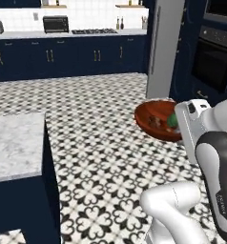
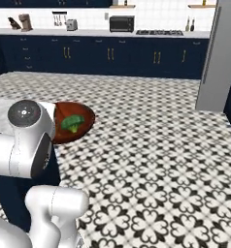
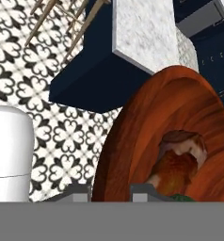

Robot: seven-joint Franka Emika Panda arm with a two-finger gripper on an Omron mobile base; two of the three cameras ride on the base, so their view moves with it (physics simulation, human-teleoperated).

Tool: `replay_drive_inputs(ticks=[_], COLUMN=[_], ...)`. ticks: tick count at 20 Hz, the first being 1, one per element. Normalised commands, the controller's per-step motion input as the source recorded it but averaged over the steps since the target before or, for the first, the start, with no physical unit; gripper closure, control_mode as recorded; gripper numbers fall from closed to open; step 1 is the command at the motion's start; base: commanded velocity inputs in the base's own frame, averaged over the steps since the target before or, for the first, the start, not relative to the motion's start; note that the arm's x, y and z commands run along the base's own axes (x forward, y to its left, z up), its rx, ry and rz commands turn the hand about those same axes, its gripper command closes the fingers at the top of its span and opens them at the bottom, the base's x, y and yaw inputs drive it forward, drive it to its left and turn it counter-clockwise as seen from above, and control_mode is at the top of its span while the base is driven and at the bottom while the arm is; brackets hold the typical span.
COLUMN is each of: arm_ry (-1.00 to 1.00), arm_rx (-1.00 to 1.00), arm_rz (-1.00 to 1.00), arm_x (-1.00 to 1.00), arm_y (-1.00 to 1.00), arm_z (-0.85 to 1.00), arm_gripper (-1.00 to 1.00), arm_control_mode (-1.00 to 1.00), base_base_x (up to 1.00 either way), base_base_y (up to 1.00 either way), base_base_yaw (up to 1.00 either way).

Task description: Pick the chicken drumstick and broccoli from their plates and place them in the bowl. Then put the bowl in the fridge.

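Observation:
The red-brown bowl (image 1: pixel 151 125) hangs tilted in the air over the patterned floor, with my gripper (image 3: pixel 110 191) shut on its rim. Inside it lie the brown chicken drumstick (image 3: pixel 182 157) and the green broccoli (image 2: pixel 72 122), side by side. In the left base view the broccoli (image 1: pixel 171 120) sits by the white hand and the drumstick (image 1: pixel 156 122) next to it. The grey fridge (image 1: pixel 164 47) stands beyond the bowl, its door front toward me, and rises at the right edge as the fridge (image 2: pixel 218 58) in the right base view. The plates are out of view.
A marble-topped island (image 1: pixel 15 143) with dark blue sides stands close on the left. A dark wall oven (image 1: pixel 215 59) is right of the fridge. Blue cabinets and a toaster oven (image 2: pixel 121 23) line the back wall. Wooden stool legs (image 3: pixel 62 19) stand by the island.

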Motion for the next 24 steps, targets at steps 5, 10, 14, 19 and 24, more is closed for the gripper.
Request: replay_drive_inputs(ticks=[5, 10, 14, 19, 24], arm_ry=[0.0, 0.0, 0.0, 0.0, 0.0], arm_rx=[0.0, 0.0, 0.0, 0.0, 0.0], arm_rz=[0.0, 0.0, 0.0, 0.0, 0.0], arm_x=[0.0, 0.0, 0.0, 0.0, 0.0], arm_y=[0.0, 0.0, 0.0, 0.0, 0.0], arm_z=[0.0, 0.0, 0.0, 0.0, 0.0], arm_gripper=[1.0, 1.0, 1.0, 1.0, 1.0], arm_control_mode=[1.0, 1.0, 1.0, 1.0, 1.0], base_base_x=[0.98, 1.0, 1.0, 1.0, 1.0], base_base_y=[-0.41, 0.0, 0.0, 0.0, -0.02], base_base_yaw=[0.02, 0.0, 0.0, 0.0, 0.0])
